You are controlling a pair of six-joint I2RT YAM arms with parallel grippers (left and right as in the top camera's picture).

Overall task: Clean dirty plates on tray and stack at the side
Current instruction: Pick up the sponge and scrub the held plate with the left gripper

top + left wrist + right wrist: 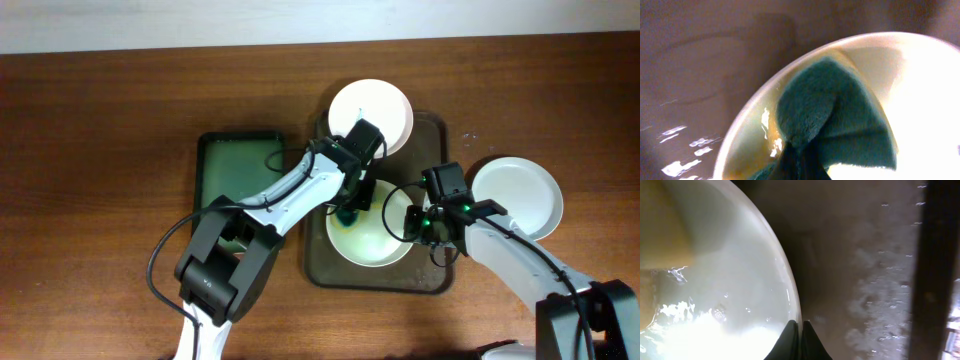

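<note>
The dark brown tray [330, 272] holds a white plate [378, 250] in its middle. My left gripper [350, 208] is shut on a teal sponge [835, 115] and presses it onto this plate's left part [920, 75]. My right gripper [415, 222] is shut on the same plate's right rim [790, 295], with one finger on each side of the rim [800, 340]. A second white plate [372, 112] lies at the tray's far edge. A third white plate [520, 195] lies on the table to the right of the tray. I see a small blue smear on the second plate and none on the third.
A smaller green tray [203, 170] sits on the table left of the brown tray, partly under my left arm. The brown tray's wet floor [855, 255] and dark rim [932, 270] show in the right wrist view. The tabletop is brown wood.
</note>
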